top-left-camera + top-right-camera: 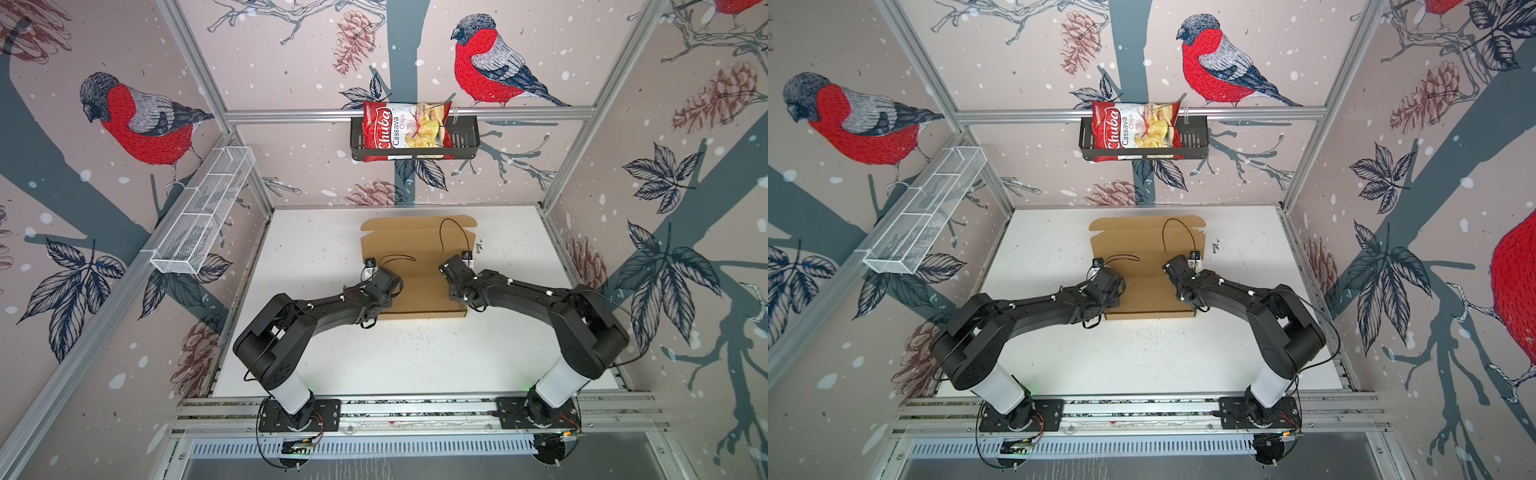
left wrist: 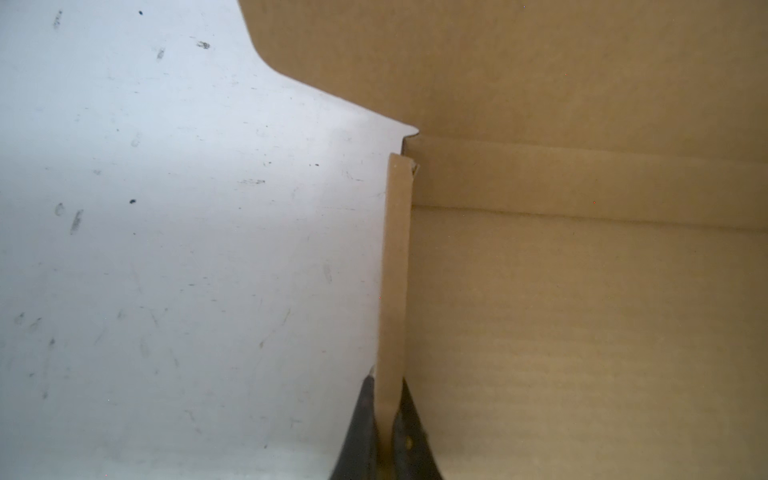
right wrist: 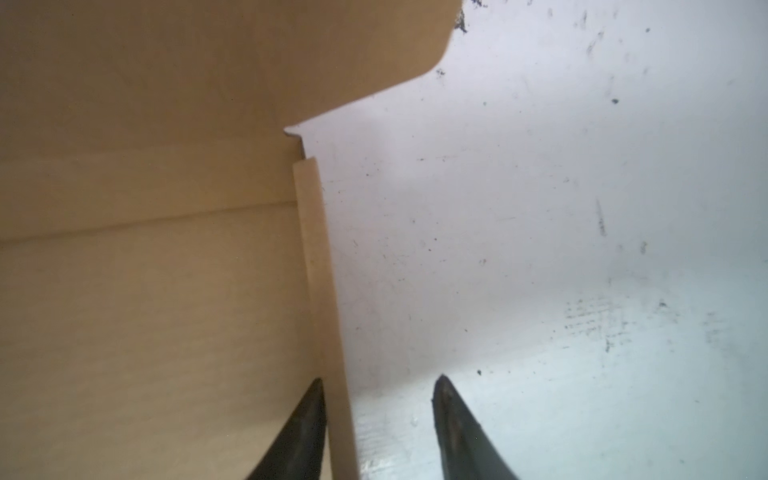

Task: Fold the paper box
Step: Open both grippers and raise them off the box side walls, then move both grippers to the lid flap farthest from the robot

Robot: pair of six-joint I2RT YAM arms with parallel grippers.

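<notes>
Currently, the paper box (image 1: pixel 415 257) lies open at mid-frame on the white table (image 1: pixel 415 361), left gripper (image 2: pixel 387 380) pinching its raised left side wall (image 2: pixel 395 270), right gripper (image 3: pixel 379 378) spread astride the right side wall (image 3: pixel 320 270), which it is letting go of now that both walls stand upright together.

The paper box (image 1: pixel 409 245) sits open mid-frame. The left gripper (image 1: pixel 369 265) and right gripper (image 1: pixel 467 257) reach its two sides.

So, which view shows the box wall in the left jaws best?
The left wrist view: the left wall of the paper box stands upright between shut jaws. In both top views the left arm hides most of it. The right wrist view shows only the opposite wall.
</notes>
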